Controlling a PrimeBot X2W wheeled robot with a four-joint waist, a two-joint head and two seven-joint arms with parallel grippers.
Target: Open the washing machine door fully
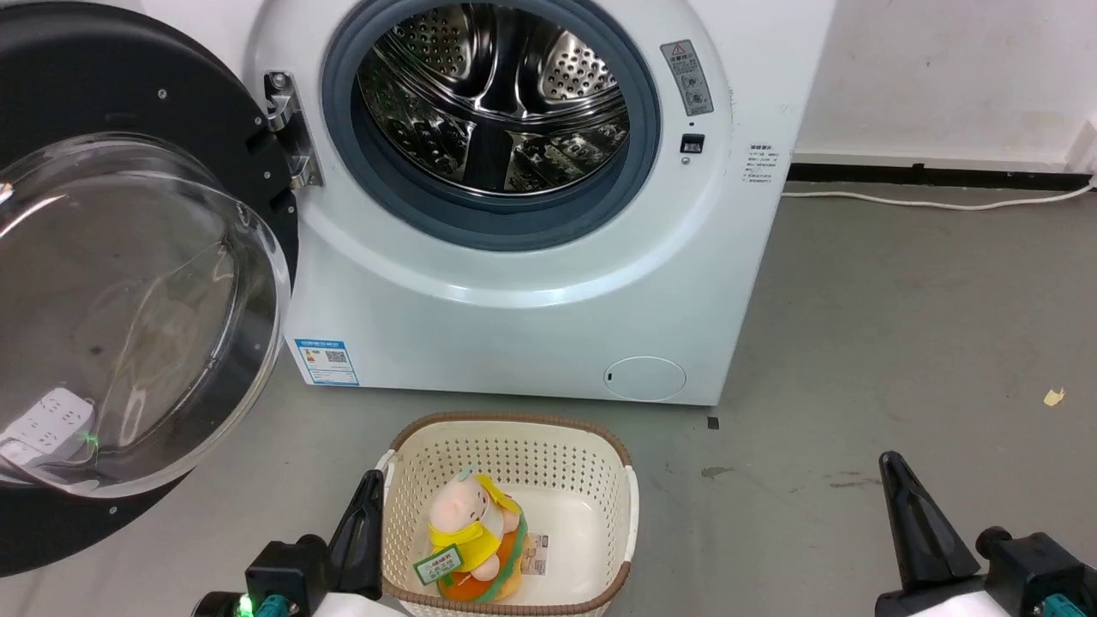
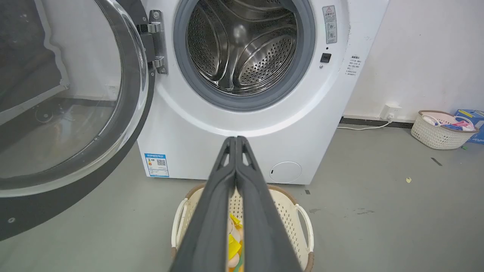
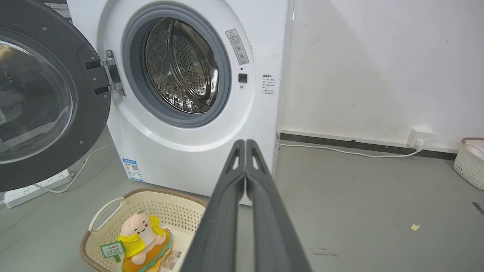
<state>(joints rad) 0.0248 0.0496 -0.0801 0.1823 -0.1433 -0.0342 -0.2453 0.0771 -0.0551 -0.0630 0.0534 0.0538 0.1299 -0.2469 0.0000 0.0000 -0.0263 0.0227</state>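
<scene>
The washing machine door [image 1: 128, 283] stands swung wide to the left on its metal hinge [image 1: 287, 128], its clear glass bowl bulging toward me; it also fills the left of the left wrist view [image 2: 68, 94] and right wrist view [image 3: 41, 94]. The steel drum [image 1: 493, 94] lies exposed inside its grey rubber ring. My left gripper [image 1: 370, 480] is low at the bottom left, shut and holding nothing, its tips [image 2: 236, 139] touching. My right gripper [image 1: 891, 463] is at the bottom right, shut and holding nothing, its tips [image 3: 245, 141] together. Both hang well clear of the door.
A cream perforated basket [image 1: 600, 463] with a plush toy [image 1: 471, 536] sits on the grey floor before the machine, beside my left gripper. A white power strip [image 3: 34, 185] and cable lie under the door. Another basket [image 2: 438, 130] stands by the right wall.
</scene>
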